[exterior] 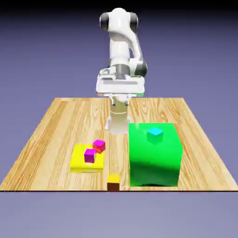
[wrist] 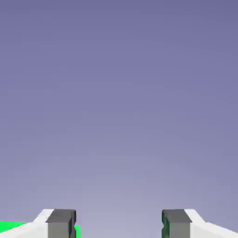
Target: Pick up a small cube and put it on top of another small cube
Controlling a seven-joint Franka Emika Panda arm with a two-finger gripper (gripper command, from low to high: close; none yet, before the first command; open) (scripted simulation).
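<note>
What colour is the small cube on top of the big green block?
Cyan, on the green block. It shows best in the exterior view.

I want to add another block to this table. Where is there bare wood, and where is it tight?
Bare wood lies along the table at the exterior view's left, beyond the yellow slab, and behind it. Crowded: the front middle, where the small cube sits between slab and green block.

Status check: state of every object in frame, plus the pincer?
pincer: open, holding nothing, raised above the table
small cube: free, on the table's near edge
magenta cubes: two, on the yellow slab
yellow slab: flat on the table
cyan cube: atop the green block
green block: upright on the table
</note>
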